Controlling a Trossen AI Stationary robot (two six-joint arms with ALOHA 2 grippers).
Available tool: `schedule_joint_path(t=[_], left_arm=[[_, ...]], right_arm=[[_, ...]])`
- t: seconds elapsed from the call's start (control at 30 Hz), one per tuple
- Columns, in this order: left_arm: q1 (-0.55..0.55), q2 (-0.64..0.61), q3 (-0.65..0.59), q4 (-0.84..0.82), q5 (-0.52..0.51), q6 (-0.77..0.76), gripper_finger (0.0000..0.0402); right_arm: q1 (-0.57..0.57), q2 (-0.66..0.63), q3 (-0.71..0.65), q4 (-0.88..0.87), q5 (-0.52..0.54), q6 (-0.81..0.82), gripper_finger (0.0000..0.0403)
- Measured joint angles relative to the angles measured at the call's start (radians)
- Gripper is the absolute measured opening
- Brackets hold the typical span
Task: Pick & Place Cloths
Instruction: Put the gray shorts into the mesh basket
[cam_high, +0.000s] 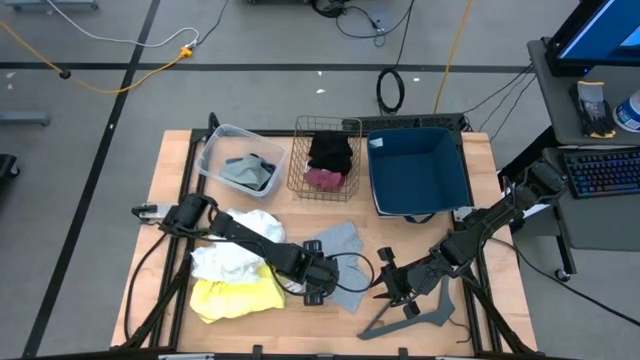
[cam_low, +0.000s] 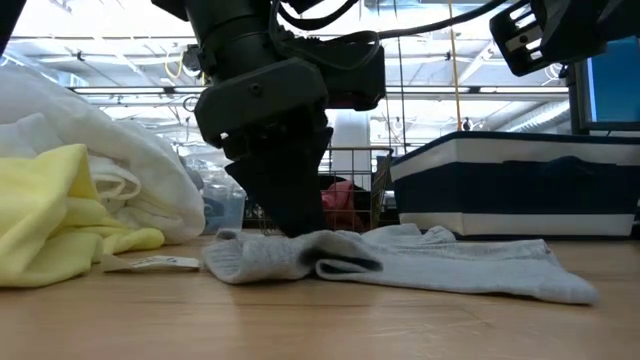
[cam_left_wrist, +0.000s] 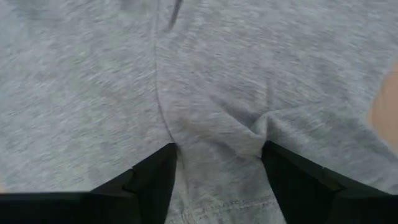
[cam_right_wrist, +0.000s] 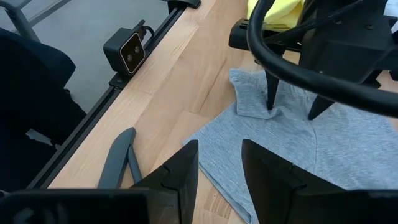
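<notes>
High view: grey cloth (cam_high: 343, 250) long axis diagonal; left claw (cam_high: 318, 291) spread, tips pressing fabric.

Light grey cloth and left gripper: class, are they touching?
Touching. The left wrist view shows both fingers pressed into the light grey cloth, fabric bunched between them.

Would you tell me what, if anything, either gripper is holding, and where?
Nothing is held yet: the left gripper stands open, fingertips pressed into the light grey cloth near its edge. The right gripper holds nothing.
</notes>
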Motion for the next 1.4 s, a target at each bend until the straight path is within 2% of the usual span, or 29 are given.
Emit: schedule_joint_path(t=[0.33,0.6,1.07,1.23,1.4], left_arm=[[0.000,0.001,-0.001,0.013,0.057,0.015,0.0114],[0.000,0.004,-0.003,0.097,0.111,0.071,0.0010],[-0.003,-0.021,-0.005,0.095,0.229,0.098,0.0004],[-0.004,-0.066,-0.005,0.064,0.217,0.101,0.0005],[-0.010,-0.140,-0.004,0.032,0.152,0.113,0.0004]], right_arm=[[0.000,0.000,0.000,0.000,0.000,0.000,0.0116],[0.000,0.000,0.000,0.000,0.000,0.000,0.0116],[0.000,0.000,0.000,0.000,0.000,0.000,0.0116],[0.000,0.000,0.000,0.001,0.000,0.000,0.0116],[0.000,0.000,0.000,0.002,0.000,0.000,0.0116]])
